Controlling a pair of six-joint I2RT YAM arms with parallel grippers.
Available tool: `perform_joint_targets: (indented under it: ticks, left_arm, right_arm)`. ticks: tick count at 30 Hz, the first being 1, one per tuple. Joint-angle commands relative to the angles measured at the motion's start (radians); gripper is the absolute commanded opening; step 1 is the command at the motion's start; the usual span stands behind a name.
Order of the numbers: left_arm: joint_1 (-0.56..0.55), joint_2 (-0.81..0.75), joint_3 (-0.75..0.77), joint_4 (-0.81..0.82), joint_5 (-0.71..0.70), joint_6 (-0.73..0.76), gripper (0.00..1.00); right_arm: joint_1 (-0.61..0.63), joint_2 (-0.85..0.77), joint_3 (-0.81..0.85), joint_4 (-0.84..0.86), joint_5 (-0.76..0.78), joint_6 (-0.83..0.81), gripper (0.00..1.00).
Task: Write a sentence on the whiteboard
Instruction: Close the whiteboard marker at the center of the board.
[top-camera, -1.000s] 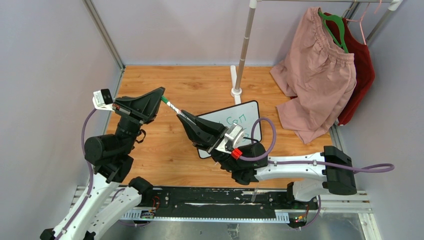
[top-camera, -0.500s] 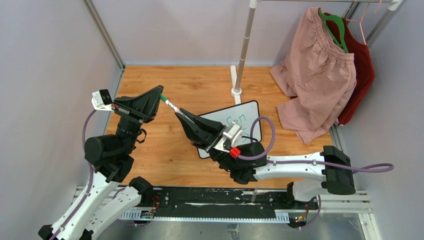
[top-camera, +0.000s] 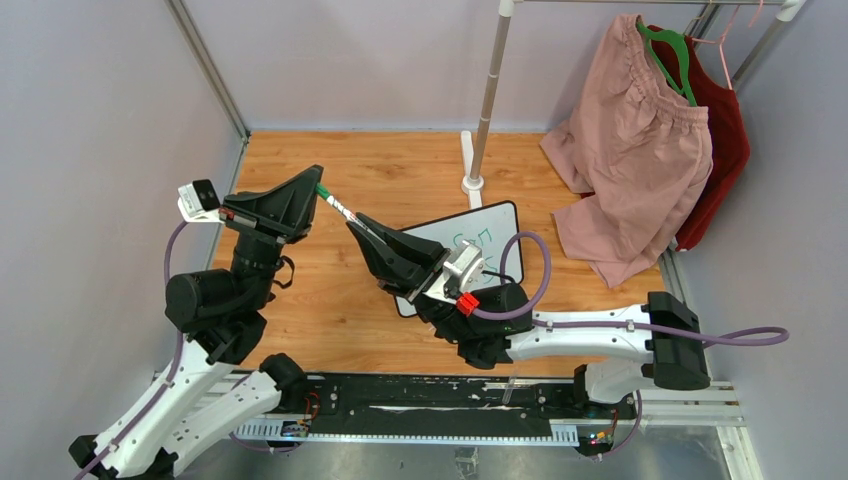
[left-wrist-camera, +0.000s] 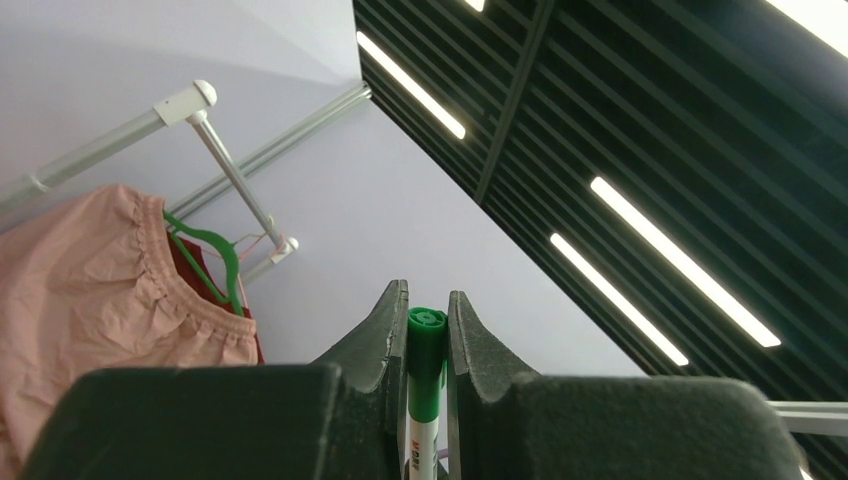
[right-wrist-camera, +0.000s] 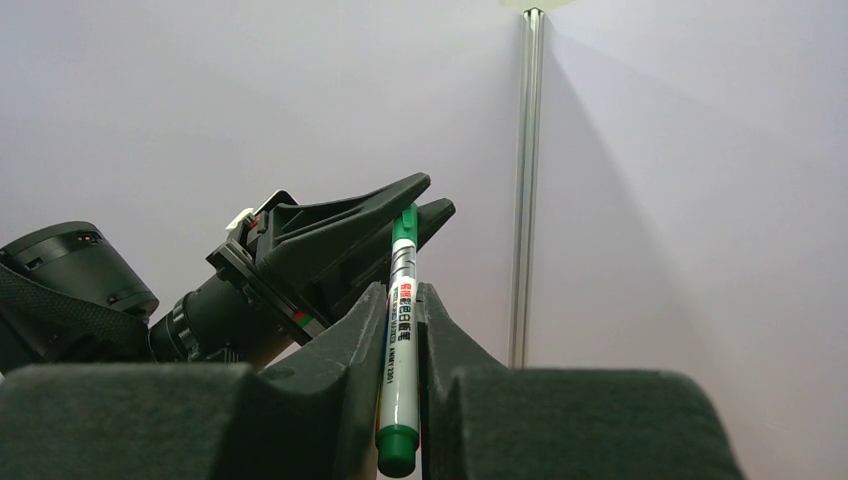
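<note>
A green whiteboard marker (top-camera: 340, 210) is held in the air between both grippers. My left gripper (top-camera: 318, 190) is shut on its green cap end, which also shows in the left wrist view (left-wrist-camera: 426, 340). My right gripper (top-camera: 356, 226) is shut on the marker's white barrel (right-wrist-camera: 400, 340), and the left gripper (right-wrist-camera: 412, 212) shows beyond it. The whiteboard (top-camera: 497, 222) lies on the wooden table, mostly hidden under my right arm. A few green handwritten strokes (top-camera: 470, 241) show on it; I cannot read them.
A white rack pole stands on its base (top-camera: 472, 184) just behind the whiteboard. Pink shorts (top-camera: 630, 160) and a red garment (top-camera: 722, 150) hang at the back right. Grey walls close in the left and back, with a metal post (top-camera: 205, 65).
Both grippers, with the marker between them, have risen slightly. The grips have not changed.
</note>
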Motion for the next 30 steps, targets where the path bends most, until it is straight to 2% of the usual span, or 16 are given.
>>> perform_joint_targets:
  ticks: [1, 8, 17, 26, 30]
  left_arm:
    - [-0.089, 0.041, -0.025, -0.166, 0.243, 0.051, 0.0]
    - [-0.155, 0.047, 0.0, -0.22, 0.196, 0.122, 0.0]
    - [-0.164, 0.056, 0.003, -0.226, 0.211, 0.133, 0.0]
    - [-0.164, -0.023, -0.025, -0.222, 0.125, 0.159, 0.0]
    - [-0.164, -0.045, -0.019, -0.222, 0.105, 0.171, 0.04]
  right_arm:
    - [-0.016, 0.043, 0.068, -0.091, 0.045, -0.025, 0.0]
    - [-0.017, 0.051, 0.089, -0.119, 0.071, -0.038, 0.0]
    - [-0.019, 0.044, 0.104, -0.161, 0.076, -0.056, 0.0]
    - [-0.018, -0.015, 0.014, -0.123, -0.01, -0.037, 0.0]
    - [-0.019, -0.036, -0.015, -0.105, -0.041, -0.024, 0.0]
